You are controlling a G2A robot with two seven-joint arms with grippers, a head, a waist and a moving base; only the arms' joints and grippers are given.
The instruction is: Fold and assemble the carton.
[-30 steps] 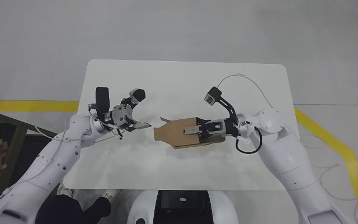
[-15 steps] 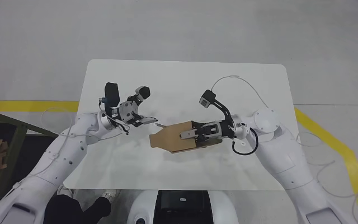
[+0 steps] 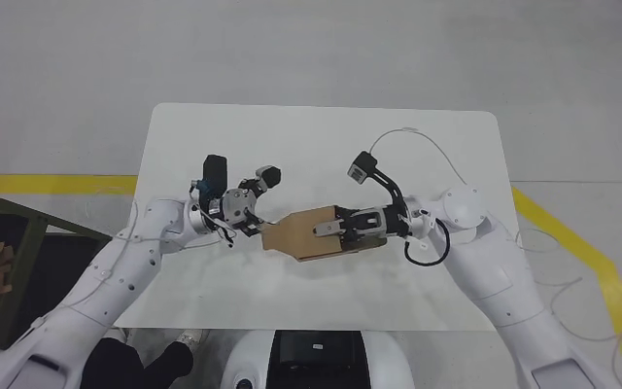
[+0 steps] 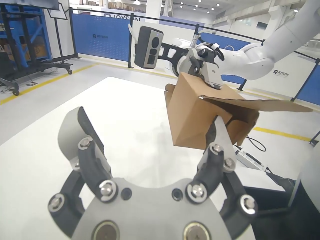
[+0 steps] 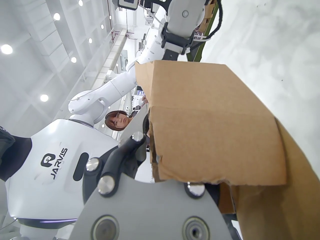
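A brown cardboard carton [image 3: 303, 233] is held well above the middle of the white table [image 3: 437, 282], with one end open and a flap sticking out. My right gripper [image 3: 328, 229] is shut on its top wall; one finger [image 5: 135, 128] lies against the carton [image 5: 212, 126]. From the other side, my left gripper [image 4: 150, 119] stands open at the carton's [image 4: 192, 111] open end. One of its fingers [image 4: 220, 131] reaches under the flap at the opening. The other finger [image 4: 83, 126] is off to the side, over bare table.
A thin white cable [image 3: 428, 136] loops over the table's far right part. A dark green crate [image 3: 15, 253] stands on the floor past the left edge. Bare tabletop lies at the back and on both sides of the carton.
My left gripper has moved right, up to the carton's open end. The right gripper has kept the carton almost still.
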